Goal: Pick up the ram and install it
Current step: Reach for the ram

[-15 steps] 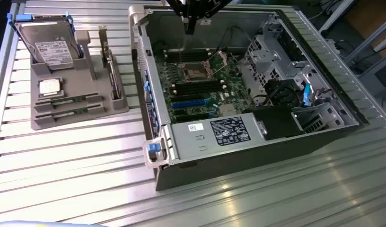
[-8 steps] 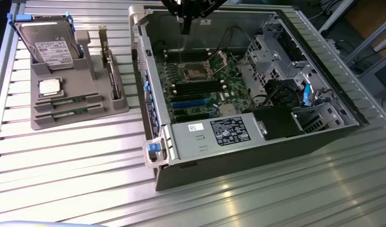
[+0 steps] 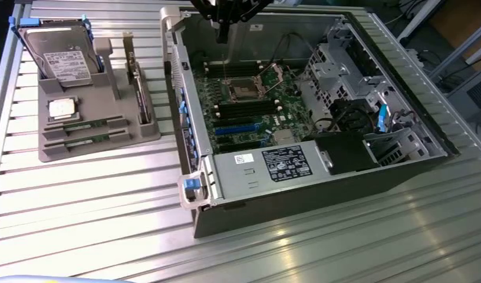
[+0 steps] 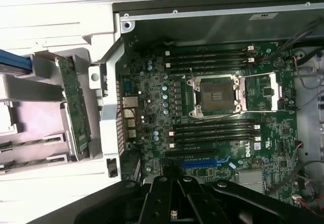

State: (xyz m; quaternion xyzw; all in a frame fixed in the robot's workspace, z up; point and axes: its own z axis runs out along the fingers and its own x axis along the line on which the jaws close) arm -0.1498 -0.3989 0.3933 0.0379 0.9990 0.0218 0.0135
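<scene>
Gripper (image 3: 221, 32) shut w/ nothing in it, hovers over open PC case (image 3: 303, 197); ram (image 3: 82, 124) stands on edge in grey tray (image 3: 83, 151) beside case, next to its twin, prob light, stiff, fragile, so pinch top edge, not chips.

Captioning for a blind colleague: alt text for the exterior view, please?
The gripper hangs shut over the open computer case. On the exterior view's left, a grey tray holds two ram sticks, a processor and a hard drive.
</scene>
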